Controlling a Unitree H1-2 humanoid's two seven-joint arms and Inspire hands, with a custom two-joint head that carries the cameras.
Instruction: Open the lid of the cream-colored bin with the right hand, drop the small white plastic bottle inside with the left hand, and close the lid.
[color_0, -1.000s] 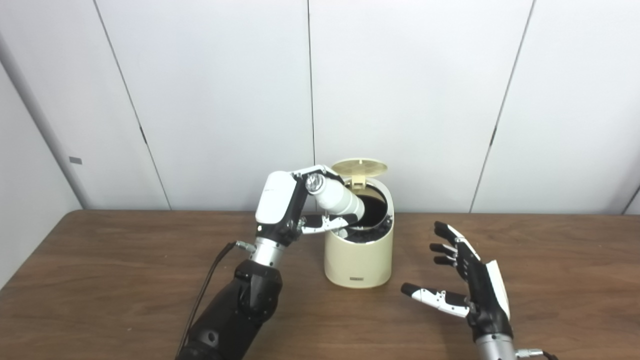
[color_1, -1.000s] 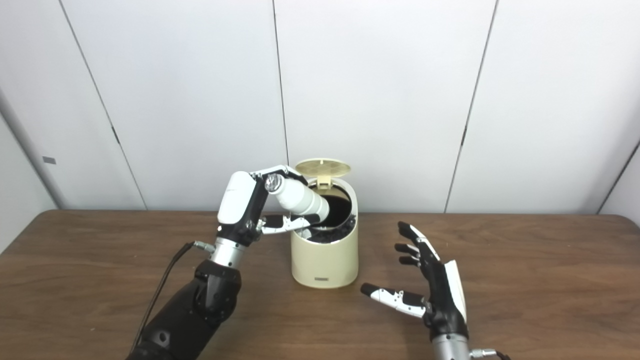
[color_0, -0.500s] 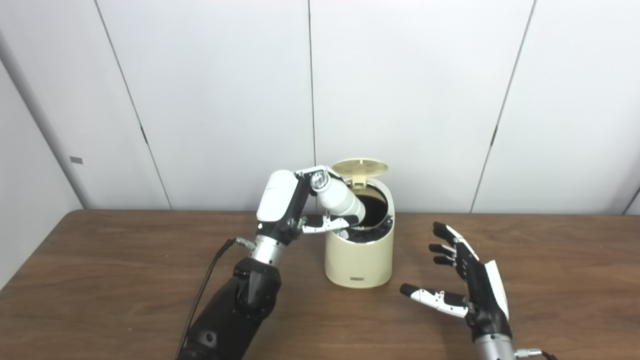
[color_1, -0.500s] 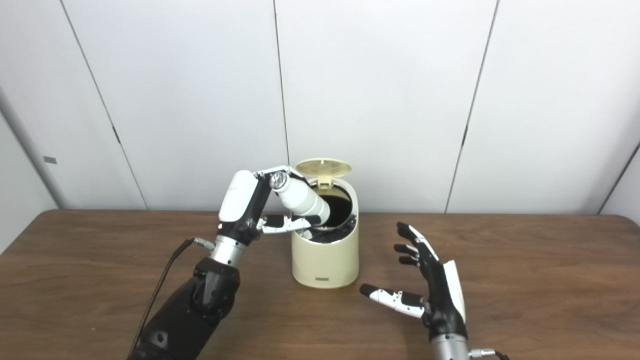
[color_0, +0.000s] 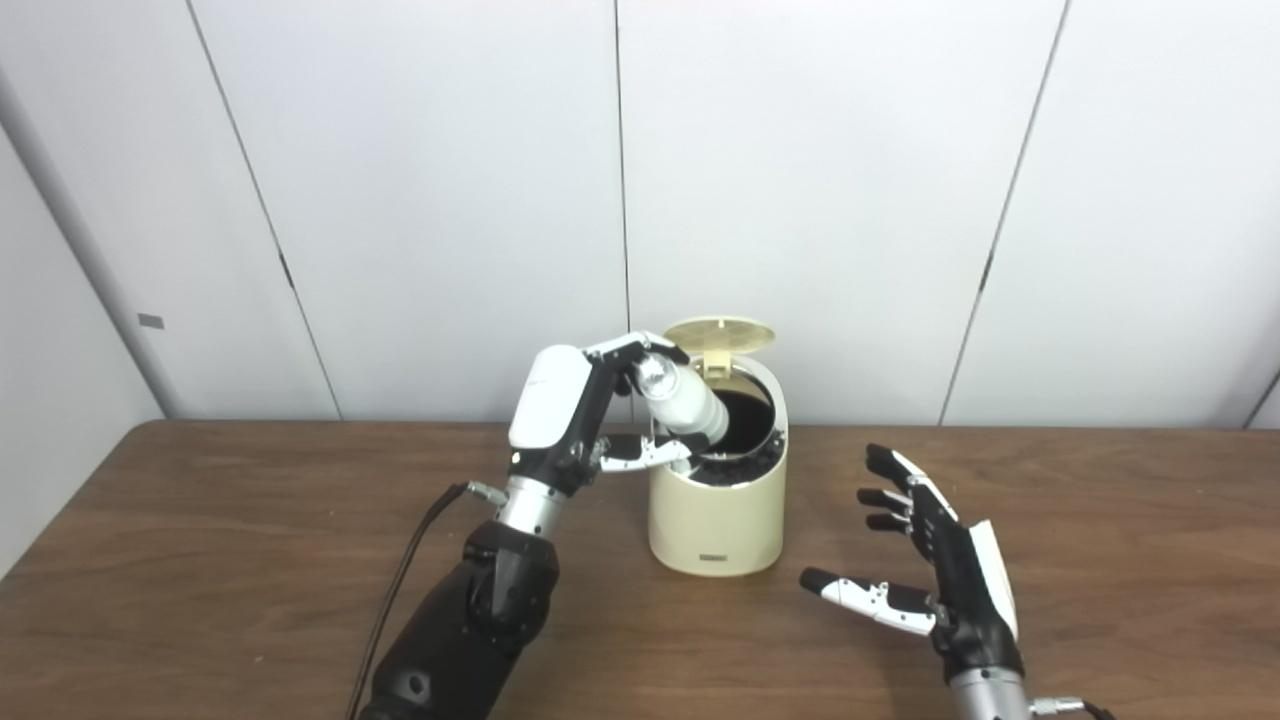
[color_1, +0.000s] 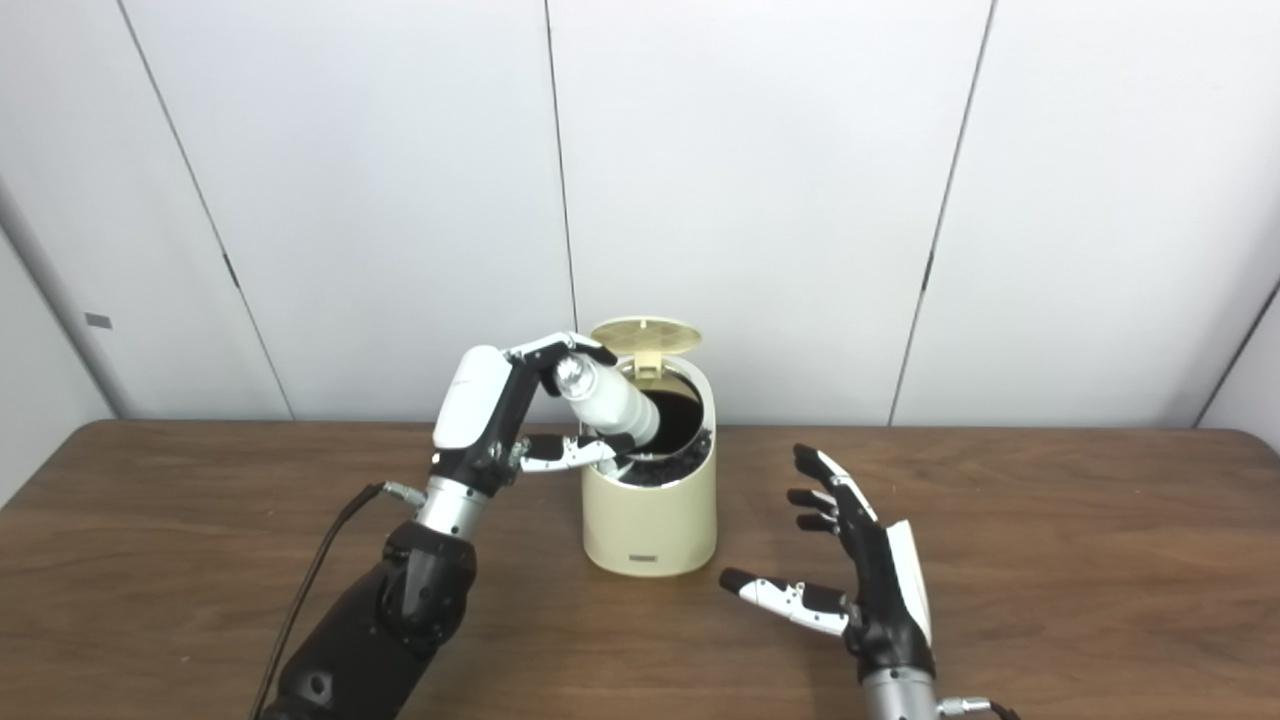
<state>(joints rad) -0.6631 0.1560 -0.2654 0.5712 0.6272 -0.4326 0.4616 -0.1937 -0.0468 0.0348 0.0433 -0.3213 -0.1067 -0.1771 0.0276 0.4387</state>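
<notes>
So we have the cream-colored bin (color_0: 716, 500) lid (color_0: 720, 334) up, our left hand (color_0: 560, 420) gripping the small white plastic bottle (color_0: 684, 400) tilted into its mouth, unreleased; our right hand (color_0: 935, 580) waits open, closing undone.

The round cream-coloured plastic bin (color_0: 716, 520) is dark inside, and its raised cream lid (color_0: 720, 334) shows a faint grid pattern. At the bin's mouth, the small white plastic bottle (color_0: 686, 403) has a silvery end. The brown wooden table (color_0: 200, 560) is streaked with darker grain. Both hands are black and white.
</notes>
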